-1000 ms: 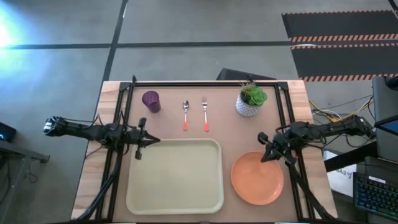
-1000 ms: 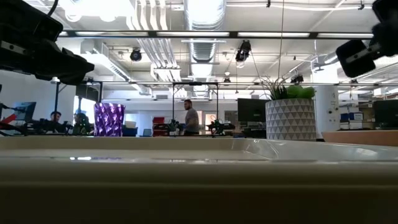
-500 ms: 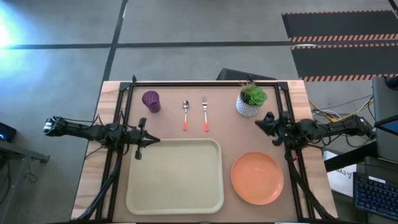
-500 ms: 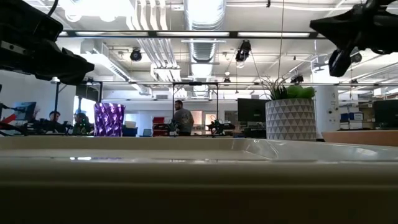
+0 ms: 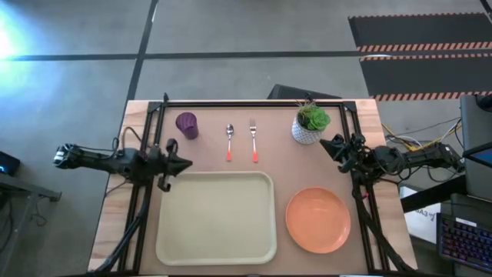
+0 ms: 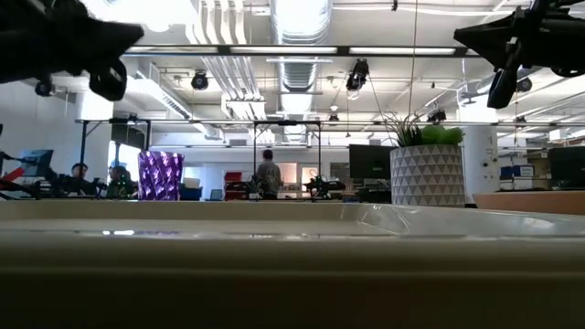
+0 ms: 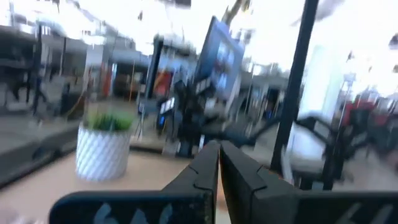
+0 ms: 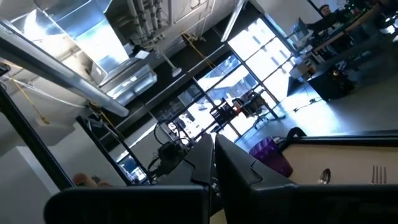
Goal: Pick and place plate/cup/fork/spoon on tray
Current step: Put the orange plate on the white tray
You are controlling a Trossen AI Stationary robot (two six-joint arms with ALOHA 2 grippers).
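Nearest, the cream tray (image 5: pixel 216 216) lies flat on the worktop (image 5: pixel 361 115), with nothing on it. Just right of it, apart from its rim, sits the orange plate (image 5: pixel 318 220), also bare.

Beyond the tray's far left corner, the left hand (image 5: pixel 183 162) hangs above the worktop with its fingers pressed together and nothing between them. Across the worktop, the right hand (image 5: pixel 327 144) is raised over the strip between the plate and the potted plant (image 5: pixel 310 124), its fingers likewise pressed together and holding nothing.

Farther back, in a row along the far side, stand the purple cup (image 5: pixel 186 125) at the left, then the spoon (image 5: pixel 229 141) and the fork (image 5: pixel 254 141) lying side by side with their orange-red handles toward the tray, then the white pot with the green plant at the right.

In the room beyond the worktop a person (image 6: pixel 268 174) stands among desks.
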